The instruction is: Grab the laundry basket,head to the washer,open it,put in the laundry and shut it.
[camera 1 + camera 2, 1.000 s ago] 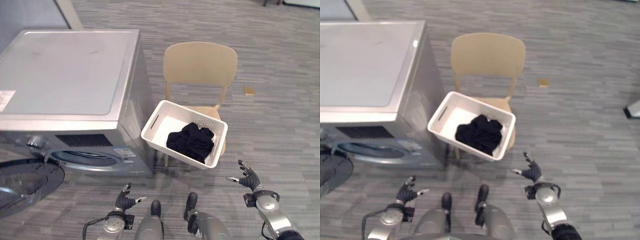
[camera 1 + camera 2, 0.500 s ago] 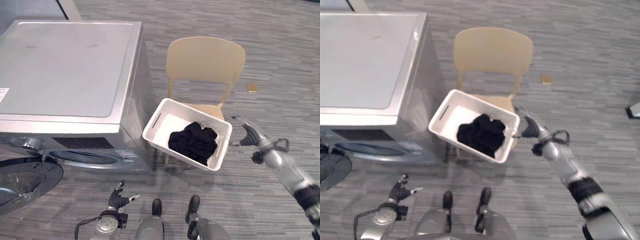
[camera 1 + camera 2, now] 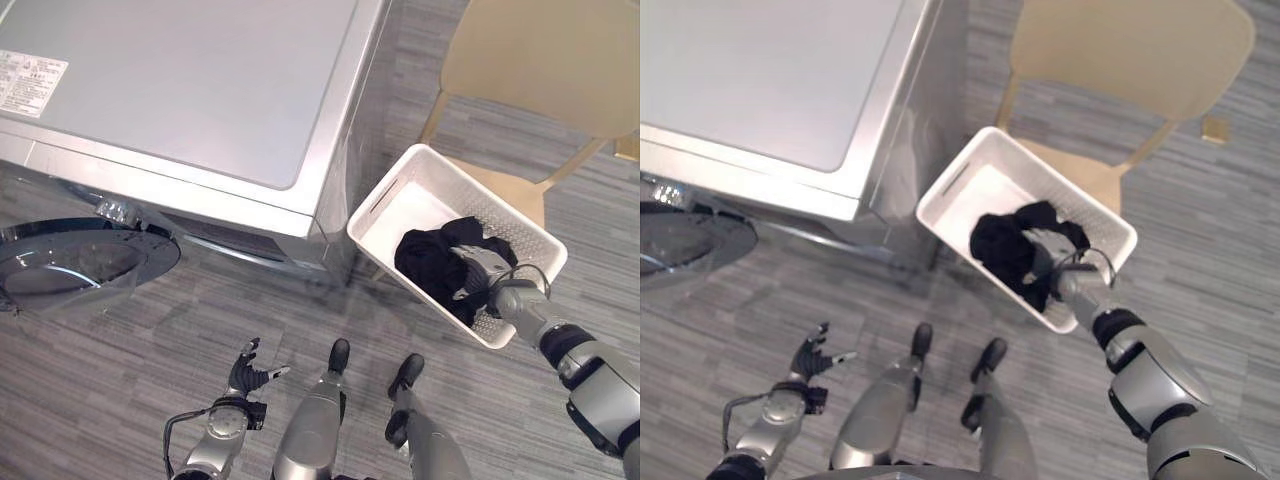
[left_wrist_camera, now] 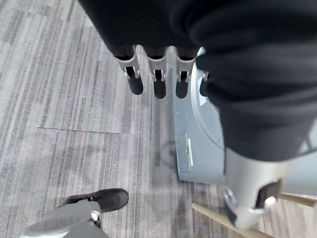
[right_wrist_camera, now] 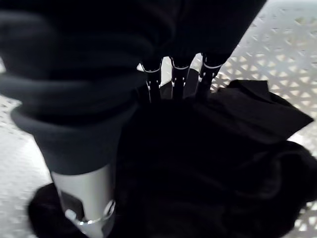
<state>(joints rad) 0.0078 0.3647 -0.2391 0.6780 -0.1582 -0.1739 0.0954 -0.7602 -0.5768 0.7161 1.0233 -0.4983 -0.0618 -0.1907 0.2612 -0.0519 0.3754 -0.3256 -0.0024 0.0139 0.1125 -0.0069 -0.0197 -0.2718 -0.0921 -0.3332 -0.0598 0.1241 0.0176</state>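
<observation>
A large silver-grey washer (image 3: 190, 100) with a flat, smooth metal top is seen from above on a grey striped floor (image 3: 120, 400). Its round door (image 3: 85, 262), dark glass in a shiny rim, is swung wide open at the front. Beside the washer a pale wooden chair (image 3: 545, 60) is placed, curved at the back, and on its seat a white basket (image 3: 980, 185) is set askew, just beside the washer's side. The basket is rigid plastic, rectangular, with perforated walls and a slot handle. Inside it, towards the corner far from the washer, soft black laundry (image 3: 430, 262) is heaped in loose folds.

The right hand (image 3: 478, 272) is reached into the basket and laid on the laundry. In its wrist view the fingers (image 5: 177, 82) are held straight and side by side, tips against the cloth, not yet closed on it. The left hand (image 3: 245, 375) is hung low over the floor, its fingers relaxed and apart, holding nothing.

The step in hand is judged to be gathering the laundry for loading. A good hold is likely to be had if the fingers are pushed deep into the heap and curled under its thickest fold, so that the limp cloth is lifted whole and no trailing end is caught on the basket rim.
</observation>
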